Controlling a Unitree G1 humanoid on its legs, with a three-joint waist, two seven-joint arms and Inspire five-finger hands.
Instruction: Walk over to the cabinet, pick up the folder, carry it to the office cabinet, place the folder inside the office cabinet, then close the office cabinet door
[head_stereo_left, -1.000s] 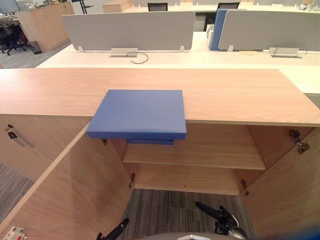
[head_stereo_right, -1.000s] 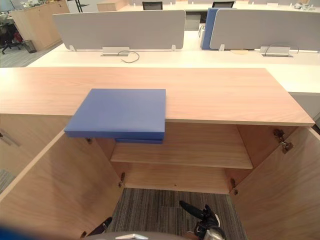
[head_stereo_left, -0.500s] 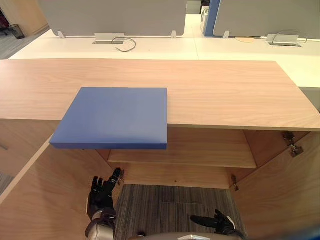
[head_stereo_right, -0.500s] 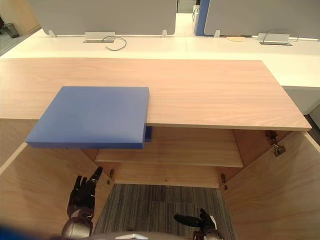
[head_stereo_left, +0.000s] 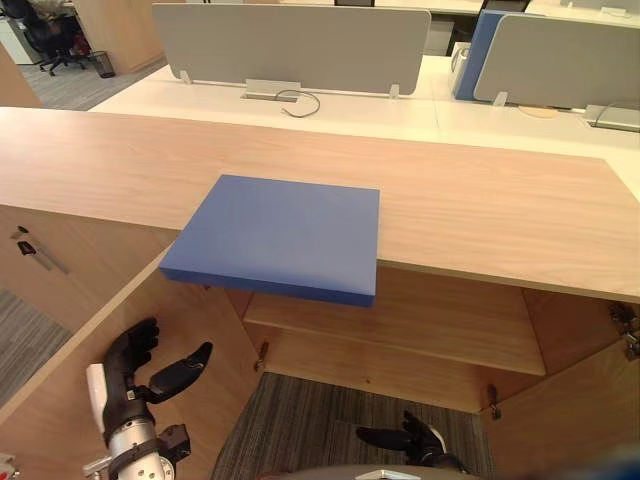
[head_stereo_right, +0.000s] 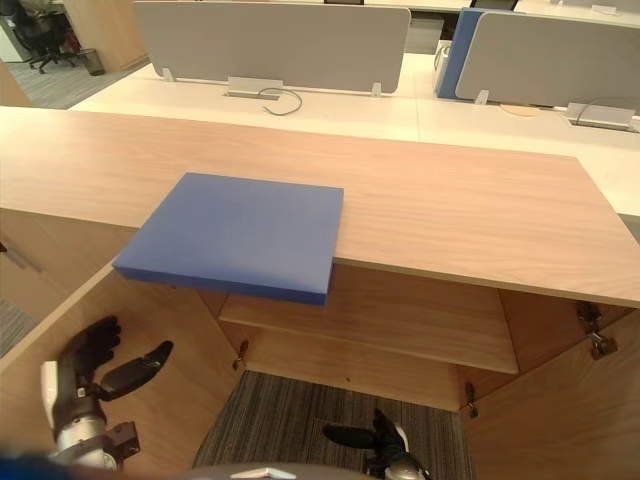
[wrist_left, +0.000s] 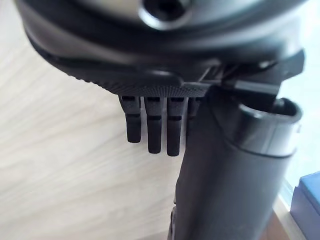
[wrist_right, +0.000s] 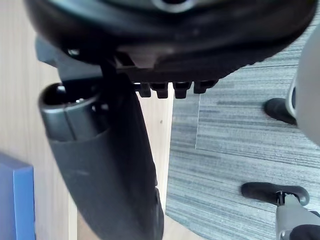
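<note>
The blue folder (head_stereo_left: 280, 235) lies flat on the wood-grain worktop (head_stereo_left: 480, 200), its near edge overhanging the open cabinet (head_stereo_left: 450, 312). It looks stiff, smooth-faced and light; the overhanging edge seems the best hold. The left hand (head_stereo_left: 135, 380) hovers below, fingers spread, empty; the right hand (head_stereo_left: 408, 438) hangs low, fingers loose, empty.

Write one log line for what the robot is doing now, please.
folder: on cabinet top, overhanging | left hand: open, by left door | right hand: open, low
</note>
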